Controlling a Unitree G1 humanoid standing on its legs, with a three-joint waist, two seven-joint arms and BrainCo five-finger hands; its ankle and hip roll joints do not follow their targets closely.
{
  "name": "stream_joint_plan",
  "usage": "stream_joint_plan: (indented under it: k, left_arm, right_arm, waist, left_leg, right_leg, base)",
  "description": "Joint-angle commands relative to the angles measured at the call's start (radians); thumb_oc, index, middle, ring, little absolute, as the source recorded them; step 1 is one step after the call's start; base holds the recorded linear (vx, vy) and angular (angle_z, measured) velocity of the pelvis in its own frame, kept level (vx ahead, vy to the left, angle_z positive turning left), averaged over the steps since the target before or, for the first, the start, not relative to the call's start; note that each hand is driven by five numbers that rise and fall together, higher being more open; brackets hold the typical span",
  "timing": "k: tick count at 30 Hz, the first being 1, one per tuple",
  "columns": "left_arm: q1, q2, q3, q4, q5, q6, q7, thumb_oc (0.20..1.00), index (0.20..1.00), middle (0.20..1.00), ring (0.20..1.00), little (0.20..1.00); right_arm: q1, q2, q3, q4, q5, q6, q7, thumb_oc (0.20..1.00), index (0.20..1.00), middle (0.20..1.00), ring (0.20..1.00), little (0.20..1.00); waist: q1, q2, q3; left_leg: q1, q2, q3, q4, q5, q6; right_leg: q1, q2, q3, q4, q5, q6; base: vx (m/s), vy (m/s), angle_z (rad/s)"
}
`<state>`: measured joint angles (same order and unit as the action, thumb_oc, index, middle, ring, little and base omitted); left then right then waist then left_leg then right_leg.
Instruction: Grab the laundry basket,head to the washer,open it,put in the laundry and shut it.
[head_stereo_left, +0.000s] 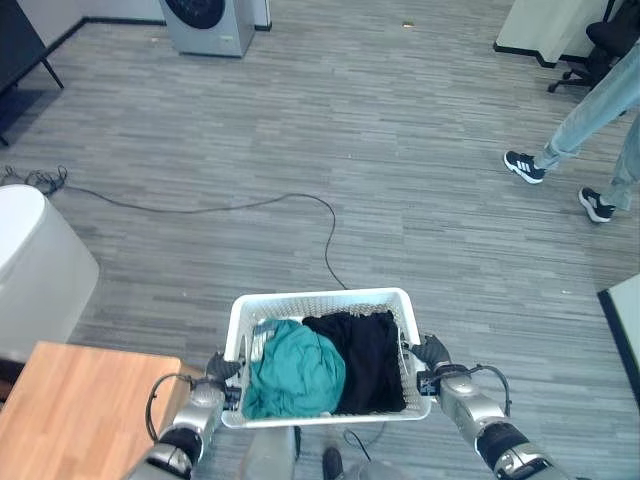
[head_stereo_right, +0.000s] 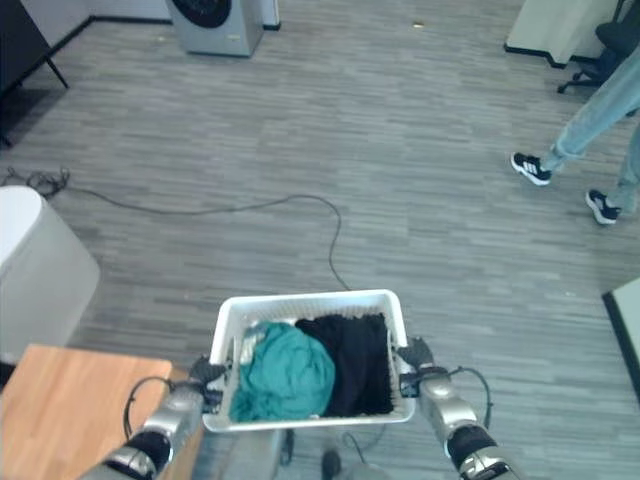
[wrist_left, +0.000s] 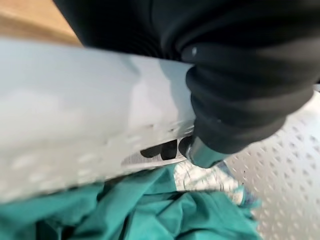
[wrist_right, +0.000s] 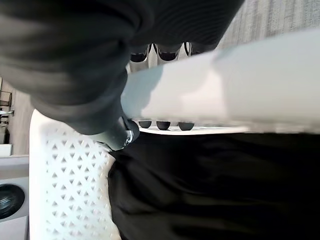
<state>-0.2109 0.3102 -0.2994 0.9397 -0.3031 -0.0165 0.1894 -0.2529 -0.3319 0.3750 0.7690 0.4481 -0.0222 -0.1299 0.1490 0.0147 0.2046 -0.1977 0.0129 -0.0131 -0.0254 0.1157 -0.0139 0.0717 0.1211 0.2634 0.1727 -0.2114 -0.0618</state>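
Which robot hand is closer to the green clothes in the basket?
The left hand. It grips the basket rim on the side where the green clothes lie. The right hand grips the opposite rim, beside the black clothes.

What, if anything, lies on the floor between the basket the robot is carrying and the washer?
Only a thin dark cable crosses the floor between the laundry basket, held by the left hand and right hand, and the washer. A person stands off to the right, clear of the path.
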Motion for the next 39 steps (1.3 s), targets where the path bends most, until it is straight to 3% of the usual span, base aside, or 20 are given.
stream_joint_plan:
  k: [1,2,3,5,6,7,9,10,11,12,13,14,15,18,20,21,29,39]
  left_arm:
    - [-0.061,0.066,-0.008,-0.06,0.09,-0.071,-0.027,0.2,0.2,0.2,0.2,0.2]
    - [-0.057,0.075,-0.009,-0.072,0.096,-0.068,-0.029,0.2,0.2,0.2,0.2,0.2]
    - [-0.053,0.093,-0.008,-0.102,0.097,-0.07,-0.026,0.2,0.2,0.2,0.2,0.2]
    - [-0.057,0.101,-0.013,-0.156,0.102,-0.069,-0.024,0.2,0.2,0.2,0.2,0.2]
    - [-0.057,0.101,-0.013,-0.156,0.102,-0.069,-0.024,0.2,0.2,0.2,0.2,0.2]
    - [-0.069,0.09,-0.03,-0.171,0.097,-0.069,-0.029,0.2,0.2,0.2,0.2,0.2]
    - [-0.079,0.08,-0.037,-0.155,0.099,-0.068,-0.029,0.2,0.2,0.2,0.2,0.2]
    - [-0.122,0.065,-0.056,-0.132,0.094,-0.063,-0.036,0.2,0.2,0.2,0.2,0.2]
    - [-0.126,0.061,-0.055,-0.12,0.091,-0.062,-0.04,0.2,0.2,0.2,0.2,0.2]
    - [-0.14,0.056,-0.061,-0.093,0.086,-0.064,-0.046,0.2,0.2,0.2,0.2,0.2]
    - [-0.162,0.047,-0.081,-0.058,0.083,-0.063,-0.053,0.2,0.2,0.2,0.2,0.2]
    - [-0.164,0.046,-0.082,-0.056,0.082,-0.064,-0.053,0.2,0.2,0.2,0.2,0.2]
    - [-0.19,0.035,-0.115,-0.041,0.098,-0.058,-0.063,0.2,0.2,0.2,0.2,0.2]
    - [-0.226,0.033,-0.16,-0.084,0.124,-0.077,-0.048,0.2,0.2,0.2,0.2,0.2]
    - [-0.293,0.014,-0.204,0.023,0.197,-0.049,-0.069,0.2,0.2,0.2,0.2,0.2]
    - [-0.278,0.005,-0.19,0.07,0.195,-0.053,-0.085,0.2,0.2,0.2,0.2,0.2]
    - [-0.231,-0.015,-0.153,0.131,0.167,-0.056,-0.1,0.2,0.2,0.2,0.2,0.2]
    - [-0.17,0.015,-0.075,0.096,0.114,-0.059,-0.093,0.2,0.2,0.2,0.2,0.2]
  right_arm:
    - [-0.041,0.008,-0.075,-0.088,0.048,-0.094,0.038,0.2,0.2,0.2,0.2,0.2]
    - [-0.039,0.01,-0.074,-0.092,0.015,-0.09,0.032,0.2,0.2,0.2,0.2,0.2]
    - [-0.041,0.012,-0.072,-0.096,-0.008,-0.088,0.036,0.2,0.2,0.2,0.2,0.2]
    - [-0.035,0.003,-0.078,-0.121,-0.024,-0.085,0.045,0.2,0.2,0.2,0.2,0.2]
    - [-0.035,0.002,-0.078,-0.121,-0.024,-0.085,0.045,0.2,0.2,0.2,0.2,0.2]
    - [-0.022,0.005,-0.093,-0.126,-0.018,-0.078,0.053,0.2,0.2,0.2,0.2,0.2]
    - [-0.017,0.011,-0.099,-0.119,-0.017,-0.077,0.057,0.2,0.2,0.2,0.2,0.2]
    - [0.001,0.01,-0.104,-0.129,-0.012,-0.072,0.071,0.2,0.2,0.2,0.2,0.2]
    - [0.001,0.012,-0.101,-0.123,-0.014,-0.073,0.074,0.2,0.2,0.2,0.2,0.2]
    - [-0.003,0.012,-0.095,-0.101,-0.016,-0.074,0.08,0.2,0.2,0.2,0.2,0.2]
    - [-0.01,0.007,-0.083,-0.075,-0.018,-0.073,0.089,0.2,0.2,0.2,0.2,0.2]
    - [-0.011,0.007,-0.083,-0.073,-0.018,-0.074,0.09,0.2,0.2,0.2,0.2,0.2]
    - [-0.014,-0.008,-0.078,-0.069,-0.016,-0.074,0.091,0.2,0.2,0.2,0.2,0.2]
    - [-0.04,-0.053,-0.087,-0.113,-0.025,-0.101,0.066,0.2,0.2,0.2,0.2,0.2]
    - [-0.01,-0.043,-0.1,-0.061,0.018,-0.083,0.078,0.2,0.2,0.2,0.2,0.2]
    - [-0.008,-0.04,-0.094,-0.031,0.015,-0.078,0.093,0.2,0.2,0.2,0.2,0.2]
    - [-0.015,-0.05,-0.068,-0.014,-0.013,-0.069,0.117,0.2,0.2,0.2,0.2,0.2]
    - [-0.015,-0.048,-0.021,-0.065,-0.047,-0.064,0.144,0.2,0.2,0.2,0.2,0.2]
  waist:
    - [0.003,-0.04,-0.101]
    - [0.004,-0.05,-0.104]
    - [0.0,-0.054,-0.094]
    - [-0.007,-0.042,-0.069]
    - [-0.005,-0.038,-0.072]
    - [-0.019,-0.023,-0.054]
    - [-0.023,-0.018,-0.051]
    - [-0.036,-0.011,-0.053]
    - [-0.036,-0.007,-0.062]
    - [-0.043,-0.002,-0.065]
    - [-0.045,-0.009,-0.077]
    - [-0.052,-0.007,-0.071]
    - [-0.061,-0.022,-0.077]
    - [-0.083,-0.028,-0.064]
    - [-0.073,-0.043,-0.071]
    - [-0.062,-0.05,-0.094]
    - [-0.046,-0.065,-0.119]
    - [-0.073,-0.062,-0.116]
  left_leg:
    - [-0.097,-0.053,0.044,0.11,-0.008,0.024]
    - [-0.086,-0.062,0.05,0.121,-0.032,0.036]
    - [-0.057,-0.074,0.046,0.134,-0.066,0.053]
    - [-0.031,-0.085,0.022,0.166,-0.098,0.066]
    - [-0.034,-0.081,0.022,0.165,-0.096,0.065]
    - [0.013,-0.079,-0.005,0.168,-0.12,0.08]
    - [0.033,-0.081,-0.02,0.168,-0.131,0.086]
    - [0.099,-0.085,-0.048,0.133,-0.144,0.092]
    - [0.118,-0.082,-0.051,0.122,-0.147,0.09]
    - [0.146,-0.081,-0.06,0.107,-0.157,0.084]
    - [0.159,-0.09,-0.071,0.099,-0.164,0.077]
    - [0.168,-0.09,-0.079,0.098,-0.166,0.077]
    - [0.191,-0.114,-0.101,0.101,-0.184,0.064]
    - [0.205,-0.118,-0.111,0.114,-0.197,0.056]
    - [0.206,-0.126,-0.149,0.116,-0.195,0.041]
    - [0.219,-0.12,-0.159,0.087,-0.195,0.039]
    - [0.245,-0.085,-0.176,0.015,-0.17,0.014]
    - [0.254,-0.059,-0.168,-0.009,-0.163,-0.003]
  right_leg:
    - [0.1,-0.112,-0.038,0.0,0.046,0.187]
    - [0.087,-0.128,-0.031,0.052,0.099,0.218]
    - [0.031,-0.139,-0.043,0.191,0.208,0.259]
    - [-0.05,-0.133,-0.077,0.345,0.336,0.289]
    - [-0.053,-0.129,-0.076,0.342,0.341,0.289]
    - [-0.102,-0.106,-0.111,0.452,0.361,0.283]
    - [-0.12,-0.103,-0.122,0.479,0.34,0.272]
    - [-0.182,-0.109,-0.155,0.431,0.227,0.231]
    - [-0.2,-0.13,-0.18,0.369,0.21,0.218]
    - [-0.207,-0.155,-0.222,0.283,0.151,0.21]
    - [-0.229,-0.154,-0.22,0.165,0.14,0.207]
    - [-0.215,-0.155,-0.227,0.159,0.139,0.207]
    - [-0.242,-0.155,-0.191,-0.002,0.174,0.22]
    - [-0.239,-0.145,-0.171,-0.069,0.198,0.228]
    - [-0.183,-0.159,-0.199,-0.076,0.213,0.226]
    - [-0.141,-0.176,-0.253,-0.135,0.224,0.216]
    - [-0.089,-0.169,-0.314,-0.178,0.214,0.194]
    - [-0.092,-0.152,-0.286,-0.166,0.202,0.178]
  base:
    - [0.37,0.194,-0.39]
    - [0.4,0.219,-0.33]
    - [0.35,0.204,-0.16]
    - [0.2,0.155,-0.11]
    - [0.23,0.152,0.04]
    - [0.17,0.088,0.2]
    - [0.29,0.116,0.33]
    - [0.41,0.152,0.47]
    - [0.43,0.141,0.5]
    - [0.3,0.047,0.23]
    - [0.24,0.011,0.11]
    - [0.32,-0.019,0.11]
    - [0.21,-0.008,0.33]
    - [0.18,-0.021,0.84]
    - [0.14,-0.105,1.23]
    - [0.16,-0.095,1.41]
    - [0.09,-0.082,0.29]
    - [0.02,-0.047,-0.08]
